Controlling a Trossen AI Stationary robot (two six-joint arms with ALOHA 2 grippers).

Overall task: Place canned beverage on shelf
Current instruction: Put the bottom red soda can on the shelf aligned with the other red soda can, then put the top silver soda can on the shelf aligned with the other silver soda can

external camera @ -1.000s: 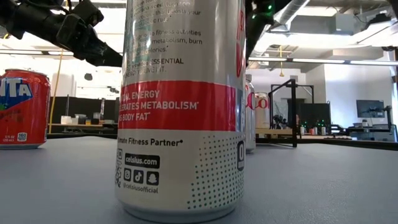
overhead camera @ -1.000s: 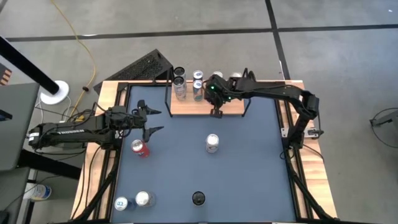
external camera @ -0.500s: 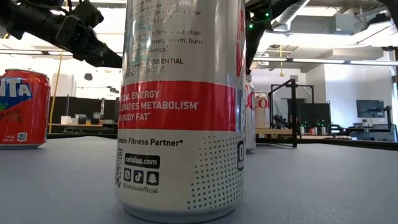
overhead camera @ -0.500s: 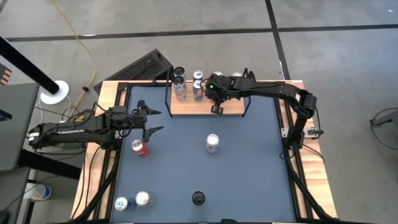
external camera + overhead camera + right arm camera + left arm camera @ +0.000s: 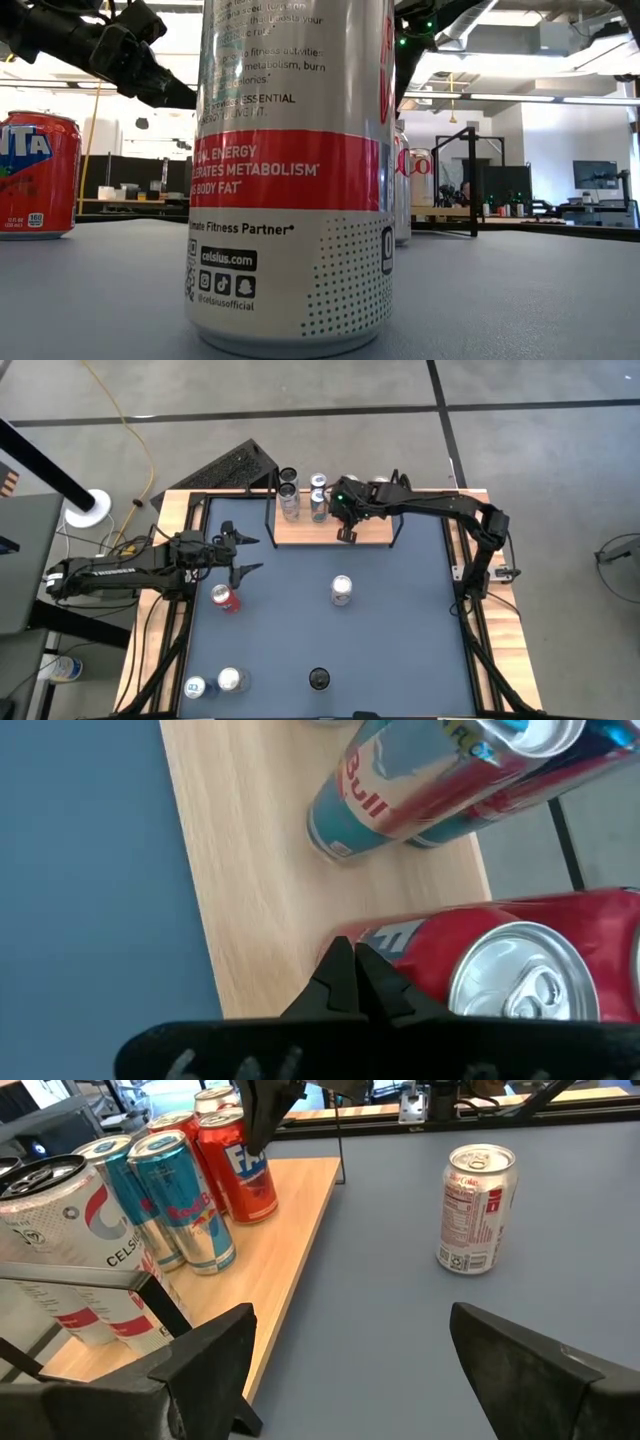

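The shelf (image 5: 372, 532) is a light-wood board with black wire uprights at the table's far edge. Several cans stand on it, among them a red can (image 5: 440, 945) and blue-and-silver cans (image 5: 375, 795). My right gripper (image 5: 351, 960) is shut and empty. It hangs over the board (image 5: 260, 870), pointing down, close beside the red can's near side. It also shows in the left wrist view (image 5: 262, 1120) in front of that can (image 5: 240, 1175). My left gripper (image 5: 350, 1350) is open and empty above the table's left part (image 5: 245, 555). My right gripper's shut fingertips (image 5: 340, 970) stand right beside the red can's side wall (image 5: 400, 945). I cannot tell whether they touch it. The can stands upright on the shelf board.
On the blue table top stand a white can (image 5: 341, 589) in the middle, a red can (image 5: 226, 598) at the left, two cans (image 5: 214, 683) at the near left and a dark-topped can (image 5: 319, 679) at the near edge. That last can fills the low view (image 5: 290, 170).
My right gripper has drawn a little toward the table's far edge over the shelf board and stays shut. The cans stand as before.
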